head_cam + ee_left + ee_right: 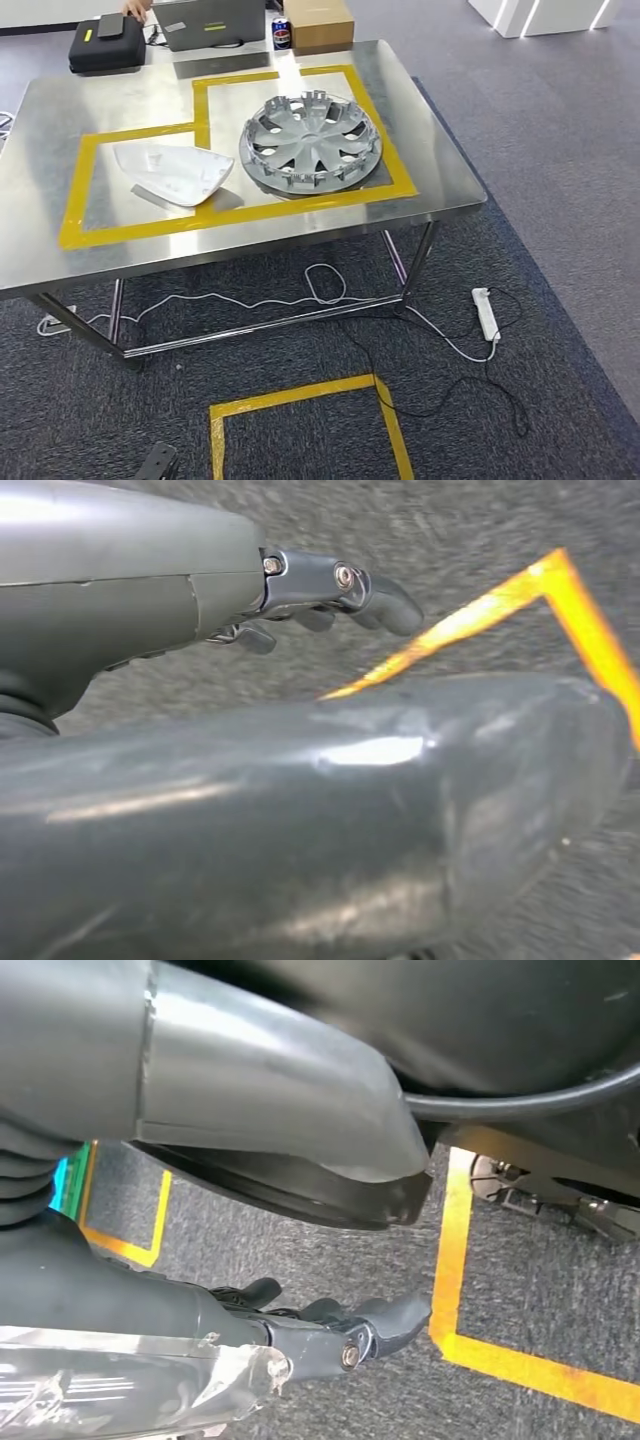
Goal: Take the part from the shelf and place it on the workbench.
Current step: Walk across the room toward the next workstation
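Lying on the desk (445, 180), the white part (175, 172) looks light, stiff, slippery; grip its edge. Left robot hand (332, 595) and right robot hand (340, 1325) hang empty, fingers loosely apart.

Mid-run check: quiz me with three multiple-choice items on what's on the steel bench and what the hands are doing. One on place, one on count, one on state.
1. Where does the wheel cover lie relative to the white panel?
A. To its right
B. To its left
C. On top of it

2. How many parts lie inside the yellow tape outline on the workbench?
A. One
B. Two
C. Four

3. What does the left hand hold?
A. The white panel
B. The wheel cover
C. Nothing

Key: 1 A, the cover sits in the right tape box; 2 B, only cover and panel; 3 C, its fingers hang over carpet, as do the right hand's.
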